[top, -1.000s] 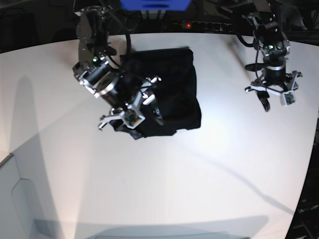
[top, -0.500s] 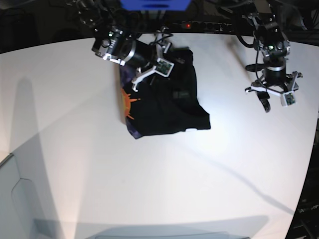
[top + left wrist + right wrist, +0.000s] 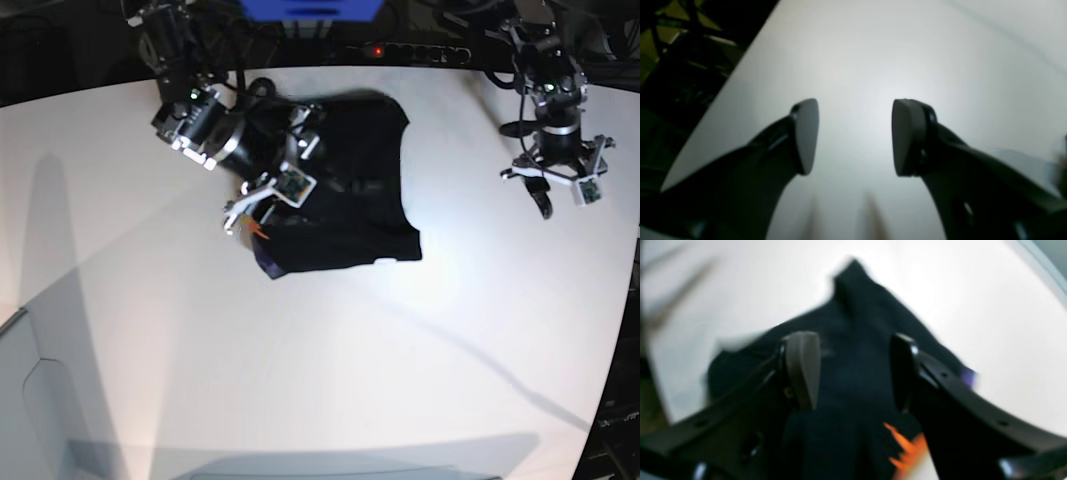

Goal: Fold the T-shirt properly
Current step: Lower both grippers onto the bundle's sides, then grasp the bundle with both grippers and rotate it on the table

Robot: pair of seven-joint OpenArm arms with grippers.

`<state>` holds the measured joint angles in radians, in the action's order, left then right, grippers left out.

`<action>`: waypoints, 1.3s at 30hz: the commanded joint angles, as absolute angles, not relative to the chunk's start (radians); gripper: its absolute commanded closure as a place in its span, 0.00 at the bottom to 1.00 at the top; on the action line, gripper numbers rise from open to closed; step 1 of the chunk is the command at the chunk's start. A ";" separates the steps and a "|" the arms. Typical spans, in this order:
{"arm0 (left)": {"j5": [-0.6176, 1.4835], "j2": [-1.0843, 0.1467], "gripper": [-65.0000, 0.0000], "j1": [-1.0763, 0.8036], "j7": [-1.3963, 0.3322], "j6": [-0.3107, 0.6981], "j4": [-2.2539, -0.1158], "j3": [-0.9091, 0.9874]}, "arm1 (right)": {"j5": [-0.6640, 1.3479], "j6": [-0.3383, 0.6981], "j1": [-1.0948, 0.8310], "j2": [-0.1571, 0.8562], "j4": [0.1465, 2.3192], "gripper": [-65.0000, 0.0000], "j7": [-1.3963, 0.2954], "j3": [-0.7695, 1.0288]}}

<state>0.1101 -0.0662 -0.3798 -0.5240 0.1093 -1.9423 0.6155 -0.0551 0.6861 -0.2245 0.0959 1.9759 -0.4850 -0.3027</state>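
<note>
The black T-shirt (image 3: 350, 200) lies bunched in a rough fold at the back middle of the white table (image 3: 330, 360). A bit of its orange print (image 3: 258, 232) shows at its left edge, and a small white label (image 3: 385, 262) near its front edge. My right gripper (image 3: 268, 190) hovers over the shirt's left side. In the right wrist view, the right gripper (image 3: 853, 370) is open, with dark cloth (image 3: 857, 326) and orange print (image 3: 907, 446) below it. My left gripper (image 3: 562, 195) hangs at the far right, away from the shirt. In its own view the left gripper (image 3: 853, 136) is open over bare table.
A blue object (image 3: 310, 8) and a power strip with a red light (image 3: 375, 50) sit beyond the table's back edge. A pale tray-like shape (image 3: 30, 400) lies at the front left. The table's edge (image 3: 723, 90) runs close to my left gripper.
My right arm swung from the shirt's back edge forward and left over its left side, covering most of the orange print. The shirt's back right corner has spread out. The left arm shifted slightly.
</note>
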 commanded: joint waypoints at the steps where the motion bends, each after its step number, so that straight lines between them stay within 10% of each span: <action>1: 0.114 -0.074 0.47 -0.381 -0.499 0.111 -1.963 0.625 | -0.041 0.698 -0.234 0.093 1.977 0.48 -0.463 -0.302; 13: 0.116 -0.070 0.47 -0.427 -0.499 0.113 -1.962 0.665 | -0.045 0.698 -0.260 0.099 1.802 0.48 -0.460 -0.444; 20: 0.300 -0.056 0.28 -0.426 -0.499 0.113 -2.003 0.550 | -0.041 0.698 -0.259 0.094 1.963 0.48 -0.460 -0.306; 32: 0.398 -0.005 0.27 -0.303 -0.498 0.104 -1.914 0.183 | -0.041 0.698 -0.082 0.005 1.863 0.49 -0.463 -0.028; 39: 0.358 0.001 0.27 -0.202 -0.492 0.104 -1.690 0.154 | -0.041 0.698 0.005 -0.030 1.718 0.84 -0.464 -0.027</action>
<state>0.3500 0.0002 -0.2047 -0.5121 0.0990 -1.6714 0.1547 -0.0559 0.6872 -0.0128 -0.0250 1.6989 -0.4908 -0.0265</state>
